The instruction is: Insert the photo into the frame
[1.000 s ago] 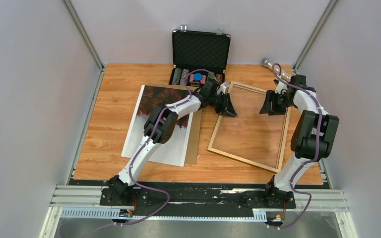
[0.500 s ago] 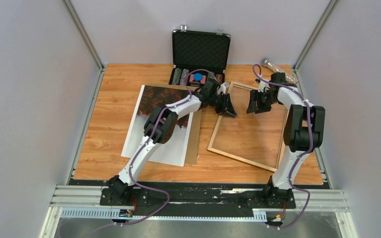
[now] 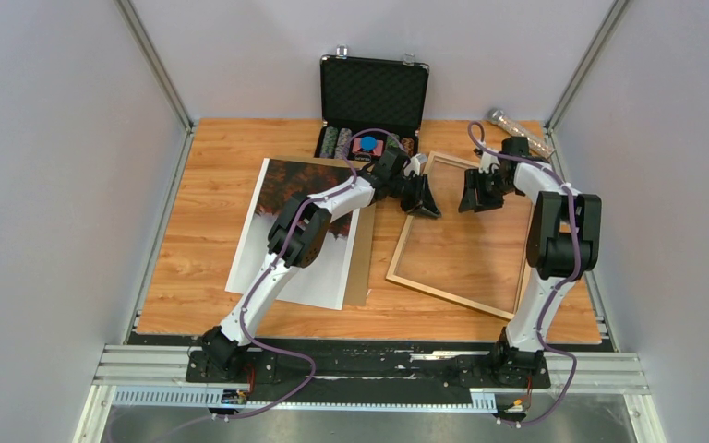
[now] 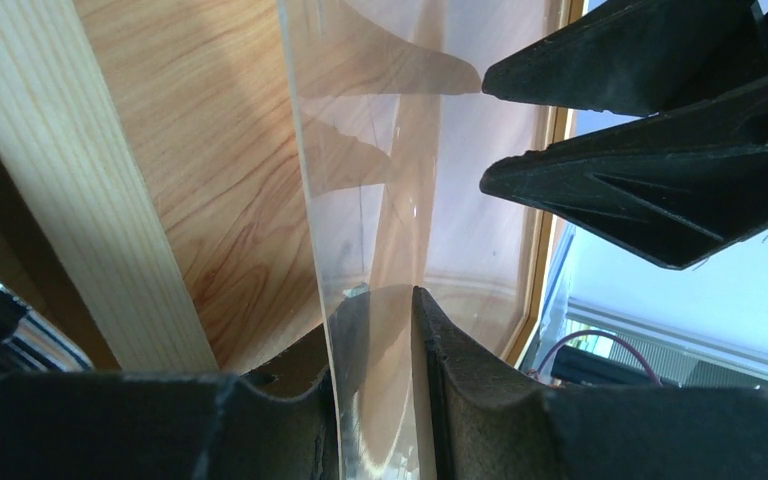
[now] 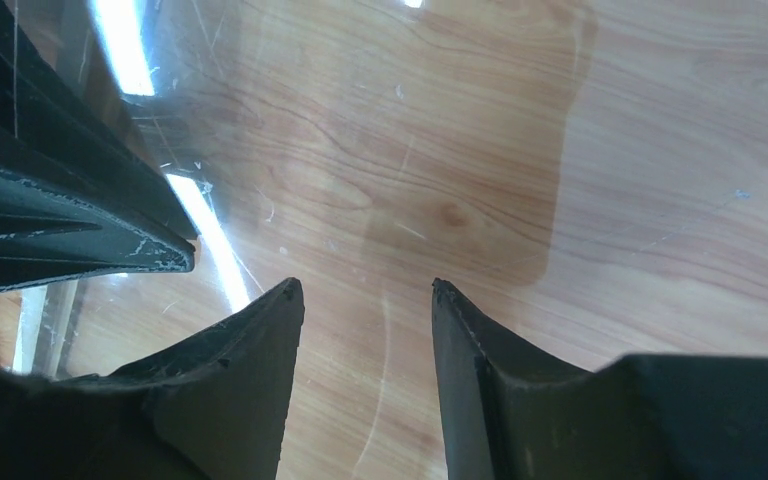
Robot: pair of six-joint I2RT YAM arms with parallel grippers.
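**Top external.** The frame (image 3: 408, 242) lies flat on the surface (image 3: 208, 208), right of centre and skewed. The photo (image 3: 272, 254) lies print-up at its 9 o'clock, on a brown backing panel (image 3: 363, 263) and not yet in the frame. The left hand (image 3: 422, 197) sits at the frame's 11 o'clock corner, where it was a second ago. The right hand (image 3: 474, 192) has swung toward 9 o'clock, from the frame's right rail to over the pane near the top rail. It now faces the left hand, just beside it. An open black case (image 3: 374, 97) stands at the surface's 12 o'clock edge.

**Left wrist.** The left hand (image 4: 380, 295) is part open around the clear pane (image 4: 360, 150), which runs edge-on up between its fingers (image 4: 470, 400), apart from the pale wooden rail (image 4: 60, 180) at 9 o'clock. The right hand (image 4: 482, 130) points in from 2 o'clock.

**Right wrist.** The right hand (image 5: 365, 290) is spread wide and holds nothing, hovering over the scratched pane. The left hand's fingers (image 5: 60, 220) show at 9 o'clock.

The right hand's approach suggests a shared hold on the pane, probably to lift it clear before the photo goes in.
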